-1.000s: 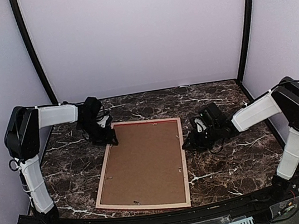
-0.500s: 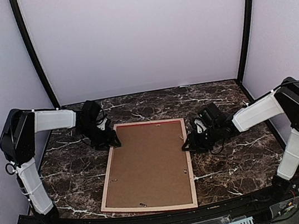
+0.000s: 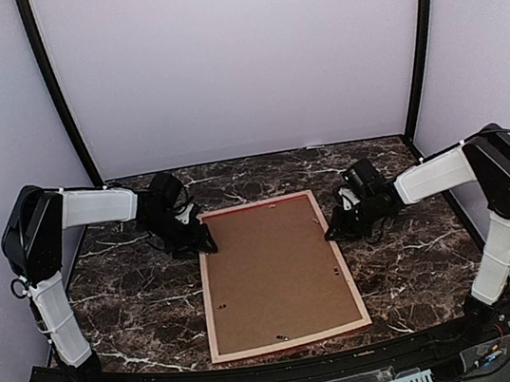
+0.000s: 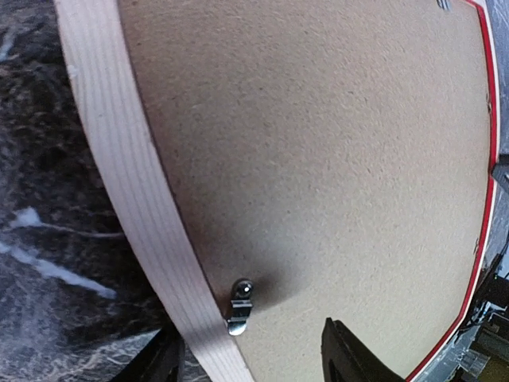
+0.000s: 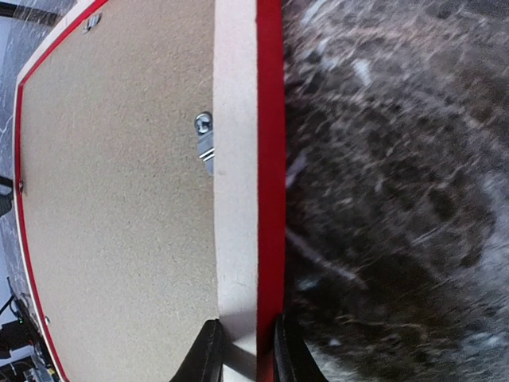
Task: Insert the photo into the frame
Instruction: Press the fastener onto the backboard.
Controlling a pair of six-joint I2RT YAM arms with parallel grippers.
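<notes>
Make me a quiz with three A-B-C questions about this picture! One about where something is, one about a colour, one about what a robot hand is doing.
1. Where is the frame? A flat on the marble table; B standing upright; C up in the air.
2. What colour is the frame's outer edge? A blue; B red; C green.
3. The right gripper is: A wide open; B closed on the frame's rail; C shut on nothing.
Answers: 1 A, it lies there, backing board up. 2 B, a red strip edges the pale rail. 3 B, it pinches both sides.
</notes>
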